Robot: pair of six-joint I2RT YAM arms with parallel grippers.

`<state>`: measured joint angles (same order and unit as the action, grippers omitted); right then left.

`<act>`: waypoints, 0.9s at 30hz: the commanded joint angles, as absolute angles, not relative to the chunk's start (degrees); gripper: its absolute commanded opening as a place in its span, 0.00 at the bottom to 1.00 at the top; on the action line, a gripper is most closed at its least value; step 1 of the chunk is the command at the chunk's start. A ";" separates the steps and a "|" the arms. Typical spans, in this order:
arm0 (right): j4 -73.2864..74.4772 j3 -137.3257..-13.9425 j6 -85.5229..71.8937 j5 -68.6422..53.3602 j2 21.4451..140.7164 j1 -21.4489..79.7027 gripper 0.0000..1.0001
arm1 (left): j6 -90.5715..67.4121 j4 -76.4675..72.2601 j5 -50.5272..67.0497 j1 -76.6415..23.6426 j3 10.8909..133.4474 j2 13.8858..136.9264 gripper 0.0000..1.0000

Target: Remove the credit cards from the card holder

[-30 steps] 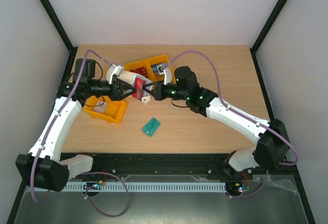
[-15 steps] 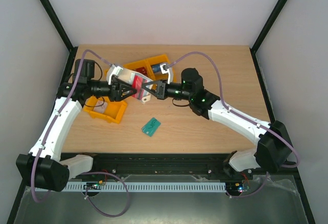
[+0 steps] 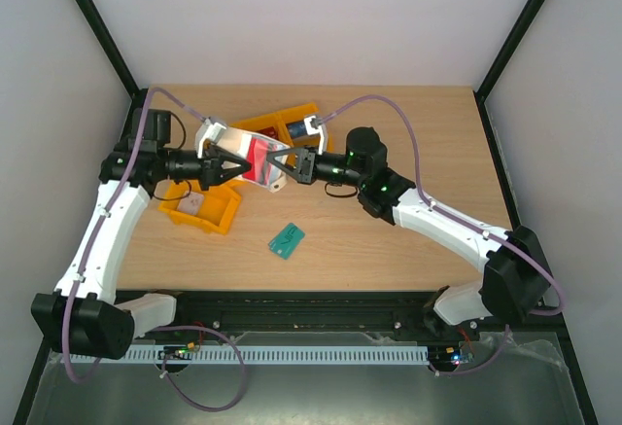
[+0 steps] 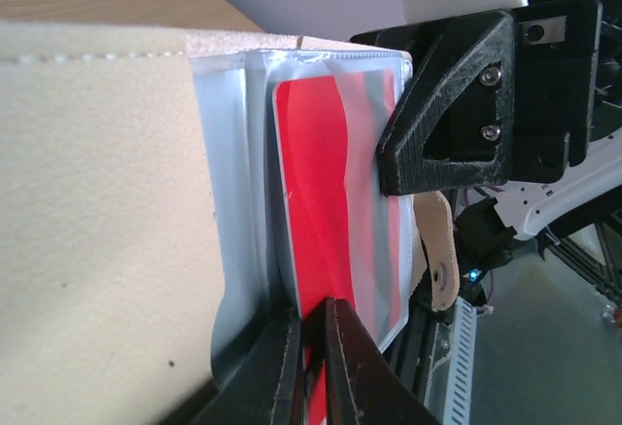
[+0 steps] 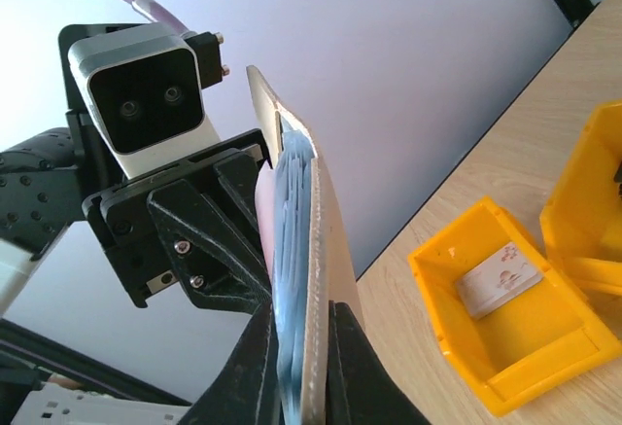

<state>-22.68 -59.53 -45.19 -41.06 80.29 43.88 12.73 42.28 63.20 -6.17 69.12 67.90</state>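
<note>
The beige card holder hangs in the air between my two arms, above the back left of the table. Its pale blue-grey inner face and beige flap fill the left wrist view. A red credit card sits partly in a clear pocket. My left gripper is shut on the card's lower edge. My right gripper is shut on the holder's edge. A whitish card lies in the near yellow bin.
Two yellow bins stand on the table: one under my left arm, one behind the grippers. A small green card lies flat in the middle of the table. Black frame posts rise at the back corners.
Both grippers and the card holder have risen slightly. The red card shows more clearly between the grippers now.
</note>
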 commanded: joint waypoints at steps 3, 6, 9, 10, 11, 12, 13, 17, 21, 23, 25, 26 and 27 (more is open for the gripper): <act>-30.42 -59.00 -42.28 -48.01 79.25 44.65 0.22 | 15.56 45.37 71.76 -5.55 69.51 66.67 0.02; -30.20 -56.99 -41.59 -47.73 78.32 44.65 0.25 | 15.35 45.10 71.83 -4.42 69.65 66.47 0.02; -30.88 -55.25 -41.59 -47.48 77.14 44.56 0.25 | 15.53 45.17 71.98 -3.60 69.36 66.25 0.02; -30.59 -55.15 -41.32 -47.54 76.75 44.56 0.25 | 15.62 45.22 72.11 -3.34 69.35 66.12 0.02; -29.76 -55.10 -40.77 -47.55 76.40 44.44 0.25 | 15.76 45.26 72.14 -3.01 69.35 66.10 0.02; -28.97 -54.97 -40.19 -47.53 76.04 44.31 0.25 | 15.88 45.32 72.18 -2.62 69.35 66.03 0.02; -28.25 -54.82 -39.75 -47.51 75.66 44.18 0.25 | 15.90 45.35 72.38 -2.29 69.35 66.01 0.02; -27.52 -54.22 -38.99 -48.72 75.07 43.86 0.20 | 16.46 45.59 72.98 -1.76 69.22 65.90 0.02; -27.26 -54.41 -38.81 -49.50 75.20 43.83 0.02 | 16.69 45.77 73.04 -1.68 69.24 66.09 0.02; -26.47 -54.47 -38.19 -49.17 75.02 43.73 0.02 | 16.70 45.79 73.28 -1.36 69.42 66.01 0.02; -25.23 -54.53 -37.35 -49.02 74.78 43.46 0.02 | 16.99 45.79 73.40 -0.91 69.60 65.92 0.02; -24.56 -54.46 -36.88 -49.01 74.44 43.13 0.02 | 17.20 45.83 73.40 -0.60 69.61 65.92 0.02; -23.80 -54.40 -36.69 -48.97 74.10 42.77 0.02 | 17.65 46.06 73.43 -0.35 69.61 65.96 0.02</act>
<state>-26.41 -54.54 -38.76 -47.22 76.62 43.59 15.42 46.33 72.55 -2.04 69.10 66.61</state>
